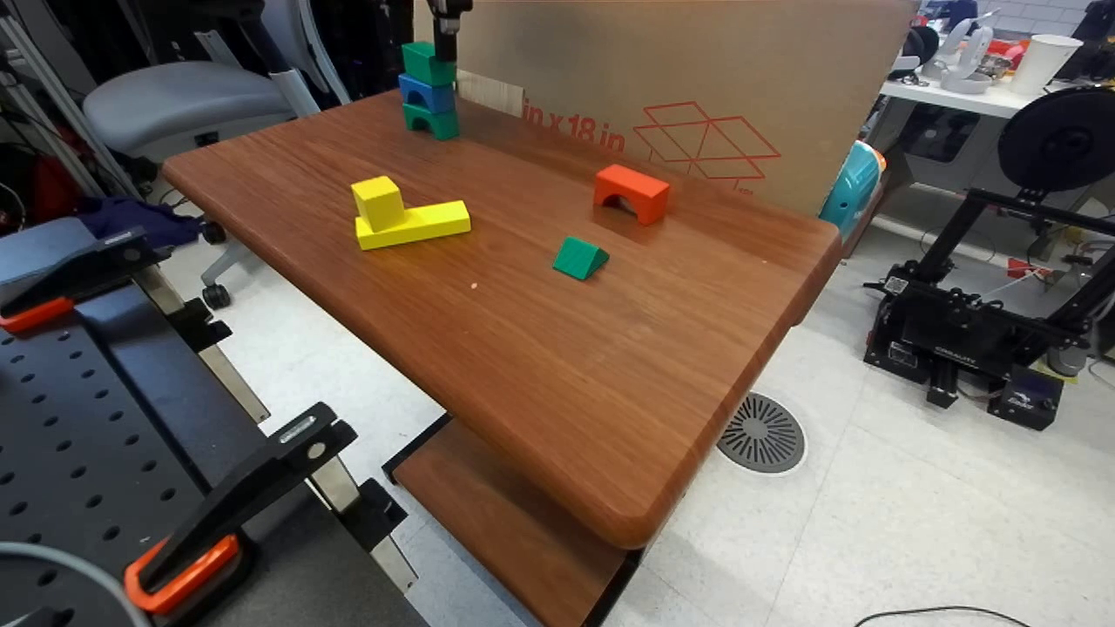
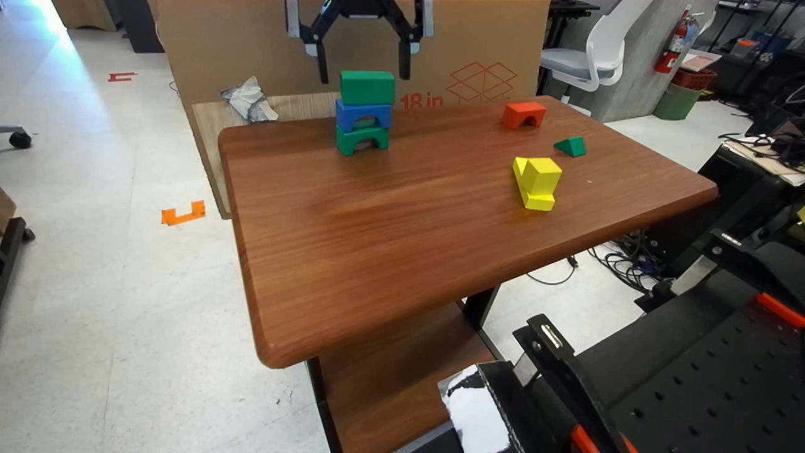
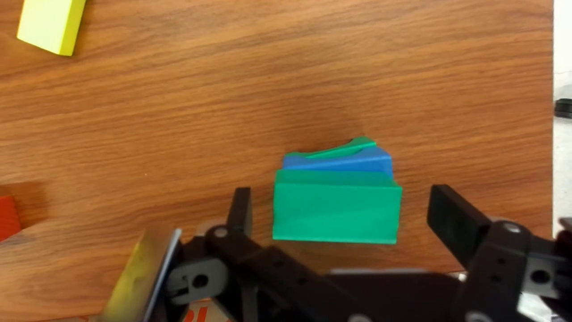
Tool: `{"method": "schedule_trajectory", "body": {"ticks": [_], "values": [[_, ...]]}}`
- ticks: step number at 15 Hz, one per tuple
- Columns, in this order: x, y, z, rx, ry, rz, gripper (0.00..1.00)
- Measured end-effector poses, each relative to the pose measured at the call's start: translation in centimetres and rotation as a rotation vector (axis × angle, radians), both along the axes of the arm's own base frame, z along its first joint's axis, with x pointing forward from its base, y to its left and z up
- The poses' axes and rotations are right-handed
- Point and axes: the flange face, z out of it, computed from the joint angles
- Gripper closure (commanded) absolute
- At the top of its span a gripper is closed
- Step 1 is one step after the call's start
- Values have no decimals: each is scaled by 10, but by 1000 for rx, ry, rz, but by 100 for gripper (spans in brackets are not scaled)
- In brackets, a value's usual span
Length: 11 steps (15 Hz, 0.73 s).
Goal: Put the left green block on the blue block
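Observation:
The left green block (image 2: 368, 88), a plain wide block, rests on top of the blue block (image 2: 363, 115). The blue block is arch-shaped and stands on a green arch block (image 2: 363, 139). The stack also shows in an exterior view, with the top green block (image 1: 427, 64) above the blue one (image 1: 427, 92). In the wrist view the top green block (image 3: 336, 213) covers most of the blue block (image 3: 339, 162). My gripper (image 2: 364, 72) is open, with one finger on each side of the top green block. In the wrist view gaps show between both fingers and the block.
A yellow block pair (image 1: 409, 219), an orange arch block (image 1: 634, 193) and a green triangular block (image 1: 581, 258) lie elsewhere on the wooden table (image 1: 557, 366). A large cardboard sheet (image 1: 697, 87) stands along the table's edge behind the stack.

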Motion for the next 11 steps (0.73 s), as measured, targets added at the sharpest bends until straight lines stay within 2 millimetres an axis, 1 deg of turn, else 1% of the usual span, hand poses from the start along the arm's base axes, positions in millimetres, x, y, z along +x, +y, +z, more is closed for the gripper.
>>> {"method": "schedule_trajectory", "body": {"ticks": [2, 4, 6, 9, 10, 11], "values": [[1, 1, 2, 1, -3, 1, 0], [0, 4, 8, 3, -11, 5, 0], [-4, 8, 22, 3, -26, 15, 0], [-16, 10, 54, 3, -47, 27, 0], [-16, 10, 56, 4, -50, 27, 0], [-16, 10, 53, 3, -45, 26, 0]]}}
